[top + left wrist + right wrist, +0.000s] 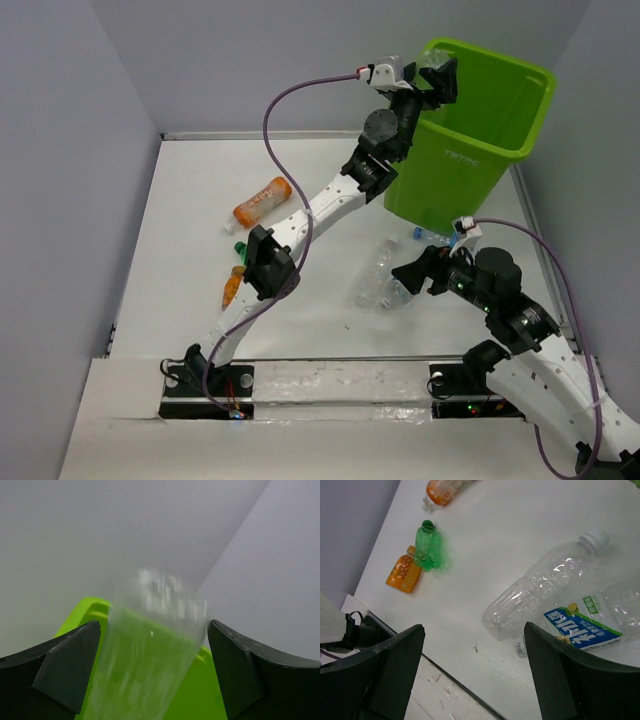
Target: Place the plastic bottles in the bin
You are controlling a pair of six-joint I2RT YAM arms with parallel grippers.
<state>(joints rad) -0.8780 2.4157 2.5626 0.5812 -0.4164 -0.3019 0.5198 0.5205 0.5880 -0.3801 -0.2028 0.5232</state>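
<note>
Drop over the bin (450,180): my left gripper (154,630) hangs above the left rim with its fingers spread wide. A clear bottle (155,645) shows between them as a blur against the green. It looks let go and headed in, though I cannot say for certain that both pads are off it. My right gripper (474,630) hovers low over the table (510,525), spread just as wide and holding nothing.

Step in hand, by my reading, is the release into the bin. The next move falls to the right arm. It needs to come down on one of the clear bottles straight beneath it, with fingers across the body rather than along it. Crinkled plastic is likely to give and slip under the squeeze.

Count: one bin, at the far right of the table. Near its foot two clear bottles lie side by side, a capped bottle (545,587) and a labelled bottle (590,625). A blue-capped piece (428,237) against the bin's base may be a third bottle or only the labelled one's end; I cannot tell which. Two orange ones lie well to the left, a long orange bottle (262,202) and a short orange bottle (404,572). One green bottle (430,547) lies just beside the short one.
</note>
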